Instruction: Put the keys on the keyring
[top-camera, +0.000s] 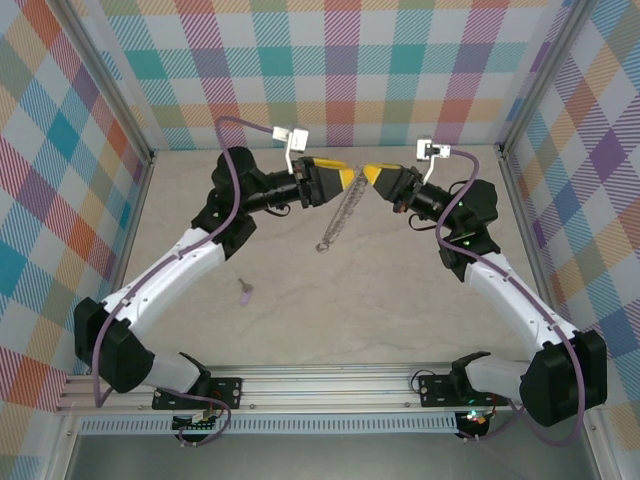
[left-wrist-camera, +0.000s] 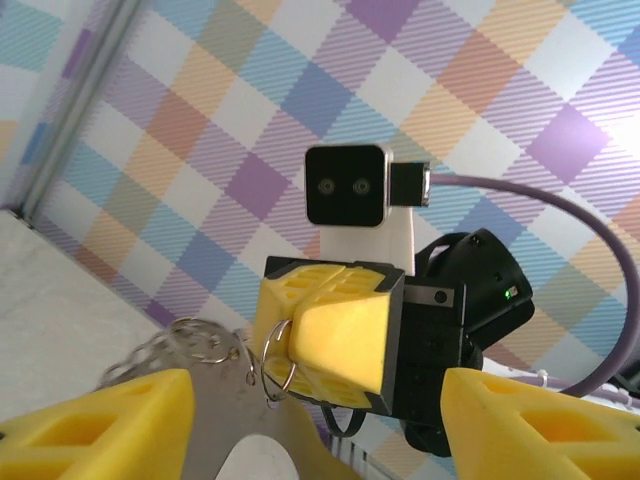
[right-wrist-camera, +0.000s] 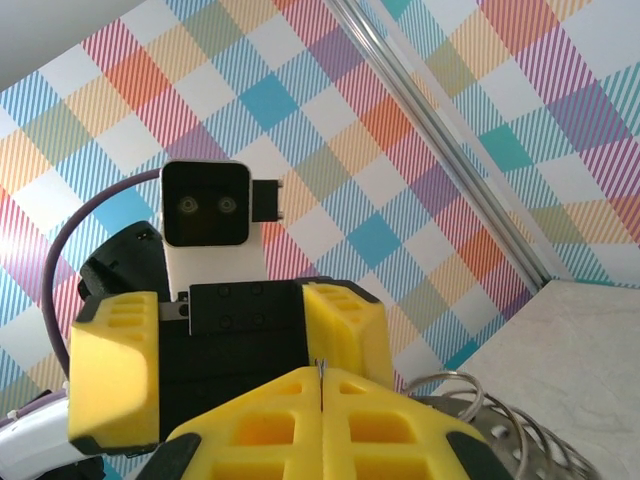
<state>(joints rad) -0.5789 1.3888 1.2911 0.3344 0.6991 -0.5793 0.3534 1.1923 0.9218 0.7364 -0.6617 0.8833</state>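
The keyring (top-camera: 338, 215), a thin silver chain, hangs in the air between the two grippers, its lower end near the table. My right gripper (top-camera: 368, 176) is shut on the chain's top ring; in the right wrist view its closed tips (right-wrist-camera: 320, 385) pinch thin wire, with rings (right-wrist-camera: 450, 374) to the right. My left gripper (top-camera: 347, 180) faces it, open. In the left wrist view the left gripper (left-wrist-camera: 315, 415) brackets the right one's tips, where the ring (left-wrist-camera: 263, 362) is held. A lilac key (top-camera: 245, 290) lies on the table, below and left of the chain.
Checked fabric walls with metal frame posts (top-camera: 150, 160) enclose the beige table (top-camera: 400, 320) on three sides. The arm bases sit on an aluminium rail (top-camera: 330, 385) at the near edge. A purple cable (left-wrist-camera: 560, 200) loops behind the right wrist.
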